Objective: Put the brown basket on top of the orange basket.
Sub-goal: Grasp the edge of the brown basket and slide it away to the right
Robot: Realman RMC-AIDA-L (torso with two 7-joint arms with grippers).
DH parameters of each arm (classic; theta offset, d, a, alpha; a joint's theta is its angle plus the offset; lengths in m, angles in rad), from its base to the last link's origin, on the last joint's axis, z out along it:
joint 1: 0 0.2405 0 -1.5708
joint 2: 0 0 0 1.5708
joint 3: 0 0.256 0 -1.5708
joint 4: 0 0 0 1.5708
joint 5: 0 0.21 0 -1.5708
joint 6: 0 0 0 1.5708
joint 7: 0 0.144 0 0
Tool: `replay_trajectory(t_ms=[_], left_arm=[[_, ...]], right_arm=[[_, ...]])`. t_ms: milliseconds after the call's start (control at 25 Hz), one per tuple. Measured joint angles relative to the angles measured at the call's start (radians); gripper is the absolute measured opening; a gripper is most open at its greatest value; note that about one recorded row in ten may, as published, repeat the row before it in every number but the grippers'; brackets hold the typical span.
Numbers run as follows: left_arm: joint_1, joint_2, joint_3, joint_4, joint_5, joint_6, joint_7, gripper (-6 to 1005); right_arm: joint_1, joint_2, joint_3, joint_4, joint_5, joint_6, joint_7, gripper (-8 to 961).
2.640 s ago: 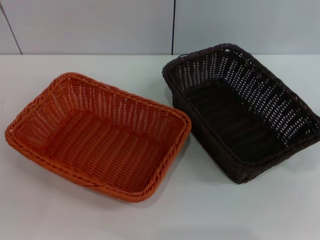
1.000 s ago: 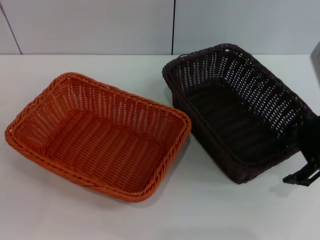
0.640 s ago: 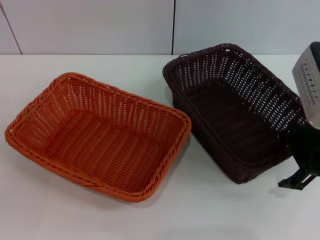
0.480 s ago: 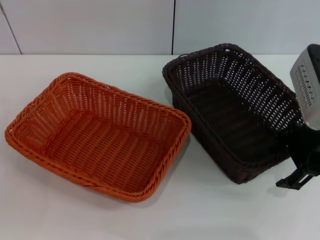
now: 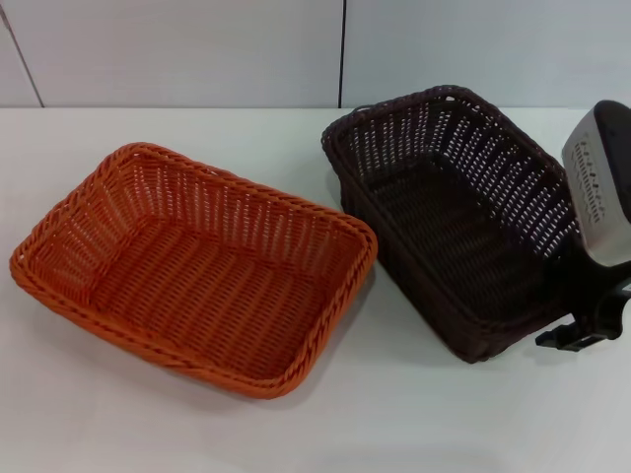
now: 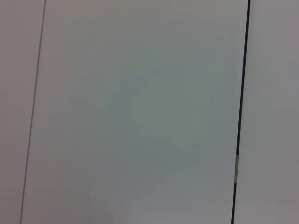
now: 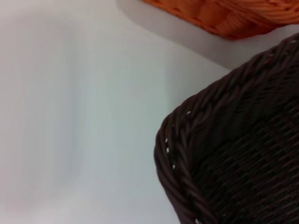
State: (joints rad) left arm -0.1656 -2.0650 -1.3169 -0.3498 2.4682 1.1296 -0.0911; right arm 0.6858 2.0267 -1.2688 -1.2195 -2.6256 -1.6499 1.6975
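Head view: brown basket [image 5: 455,222] rests upright on the white tabletop [image 5: 118,424] at 2 o'clock, beside the orange basket [image 5: 194,266] at 9 o'clock. Right end effector [image 5: 582,330] sits at its right near corner; finger state cannot be determined.

I see the orange basket [image 5: 197,268] left of the brown basket [image 5: 458,222], both on the table [image 5: 394,414], slightly apart.
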Motion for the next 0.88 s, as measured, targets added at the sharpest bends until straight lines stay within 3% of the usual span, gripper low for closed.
replay_trajectory(t_ms=[480, 880], left_arm=[[0.012, 0.001, 0.001, 0.002, 0.000, 0.017, -0.001, 801], [0.014, 0.002, 0.001, 0.003, 0.000, 0.055, -0.002, 801]], right_arm=[[-0.029, 0.012, -0.017, -0.066, -0.022, -0.032, -0.030, 182], [-0.051, 0.025, 0.029, -0.215, -0.062, -0.077, -0.023, 148]])
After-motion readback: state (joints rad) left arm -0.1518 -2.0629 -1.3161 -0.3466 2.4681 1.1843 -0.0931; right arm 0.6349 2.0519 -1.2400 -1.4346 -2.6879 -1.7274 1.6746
